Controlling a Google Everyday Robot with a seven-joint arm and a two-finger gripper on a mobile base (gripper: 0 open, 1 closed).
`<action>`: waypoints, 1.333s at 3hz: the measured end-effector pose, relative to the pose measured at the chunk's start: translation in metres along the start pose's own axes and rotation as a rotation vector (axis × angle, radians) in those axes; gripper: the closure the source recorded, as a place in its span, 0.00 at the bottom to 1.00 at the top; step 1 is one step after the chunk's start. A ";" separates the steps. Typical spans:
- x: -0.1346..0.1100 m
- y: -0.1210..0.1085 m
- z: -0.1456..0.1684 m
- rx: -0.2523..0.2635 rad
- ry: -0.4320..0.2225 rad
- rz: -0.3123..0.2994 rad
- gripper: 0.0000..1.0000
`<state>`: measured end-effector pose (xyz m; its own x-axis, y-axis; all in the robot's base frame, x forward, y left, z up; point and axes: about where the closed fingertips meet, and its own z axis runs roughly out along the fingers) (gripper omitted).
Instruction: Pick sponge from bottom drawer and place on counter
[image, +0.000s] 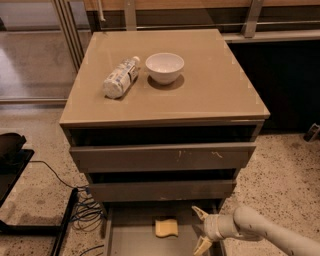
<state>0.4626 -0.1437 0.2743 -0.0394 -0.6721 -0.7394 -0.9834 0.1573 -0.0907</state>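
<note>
The sponge (166, 227) is a small pale yellow pad lying flat on the grey floor of the open bottom drawer (131, 235), at the bottom centre of the camera view. My gripper (201, 230) comes in from the lower right over the drawer, open, with one fingertip above and one below, just right of the sponge and apart from it. It holds nothing. The counter (215, 85) is the glossy taupe top of the cabinet.
A white bowl (164, 67) and a plastic bottle (120, 77) lying on its side sit on the counter's rear left. Two upper drawers (162, 156) stand slightly open above the gripper. Cables (85, 210) and a black base (15, 170) lie on the floor at left.
</note>
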 end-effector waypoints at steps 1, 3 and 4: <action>0.006 0.006 0.035 -0.054 -0.037 -0.003 0.00; 0.026 -0.017 0.093 -0.034 -0.076 0.047 0.00; 0.036 -0.026 0.118 -0.012 -0.072 0.081 0.00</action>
<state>0.5080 -0.0867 0.1714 -0.1067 -0.6037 -0.7901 -0.9795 0.2006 -0.0210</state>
